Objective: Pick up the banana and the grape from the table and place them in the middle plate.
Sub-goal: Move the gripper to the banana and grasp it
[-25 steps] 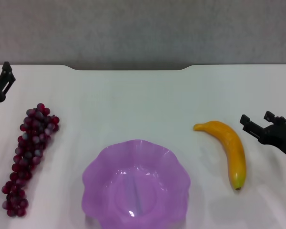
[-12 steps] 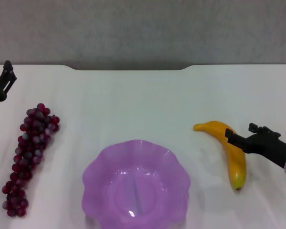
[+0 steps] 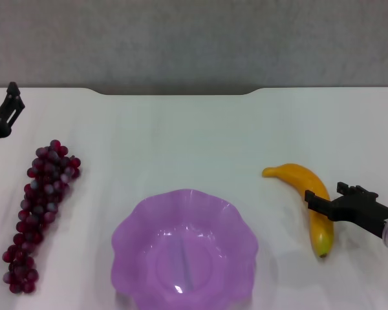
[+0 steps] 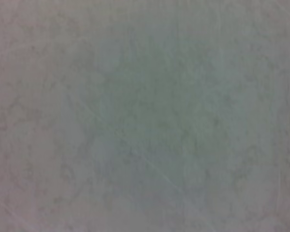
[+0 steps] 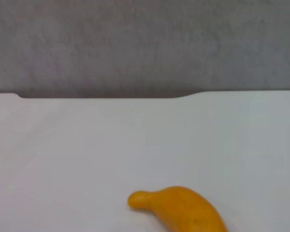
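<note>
Reaching in from the table's (image 3: 181, 129) right edge, the right gripper (image 3: 324, 201), jaws gaping, is straddling the banana (image 3: 313, 206), lined up for a pinch across its middle.

The plate (image 3: 184, 248) sits on the table (image 3: 181, 135) at the middle of its near edge. The grape bunch (image 3: 40, 206) lies lengthwise near the table's left edge, well apart from the plate, its broad end pointing toward the far edge. The banana (image 3: 310, 200) lies on the right side of the table, between the plate and the right edge, its stem end farther back. The right gripper (image 3: 330, 201) reaches in from the right edge, over the banana's middle. The left gripper (image 3: 5, 116) hangs at the left edge, behind the grape bunch.
</note>
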